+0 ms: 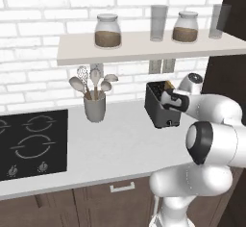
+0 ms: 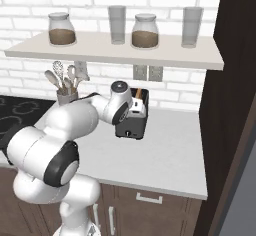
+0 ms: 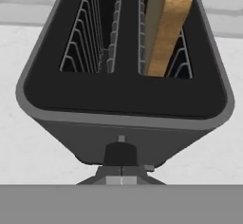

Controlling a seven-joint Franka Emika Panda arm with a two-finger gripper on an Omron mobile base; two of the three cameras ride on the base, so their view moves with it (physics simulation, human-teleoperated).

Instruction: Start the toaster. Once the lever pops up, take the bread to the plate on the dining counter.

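1. Two finger tips pressed together with no gap make up the gripper [image 3: 121, 176], at the bottom centre of the hand view, just below the toaster's black lever [image 3: 121, 153] and holding nothing.
2. Just above them in that view, the toaster [image 3: 124, 109] spreads across the middle of the frame, its two top slots open to the camera; the bread [image 3: 168, 26] stands on edge in the right-hand slot, sticking up past the rim at upper right.
3. In the left base view the toaster [image 1: 158, 107] sits at centre right on the grey-white worktop [image 1: 120, 144], with the arm's hand close against its front end.
4. In the right base view the toaster [image 2: 134, 122] is at the centre, the bread [image 2: 138, 94] a tan sliver above it.
5. Left of the toaster in the left base view stands a utensil holder [image 1: 94, 107] with spoons and a whisk; a black hob [image 1: 32, 143] fills the lower left.
6. Farthest back, a shelf [image 1: 139, 45] on the white brick wall carries two jars and two glasses.
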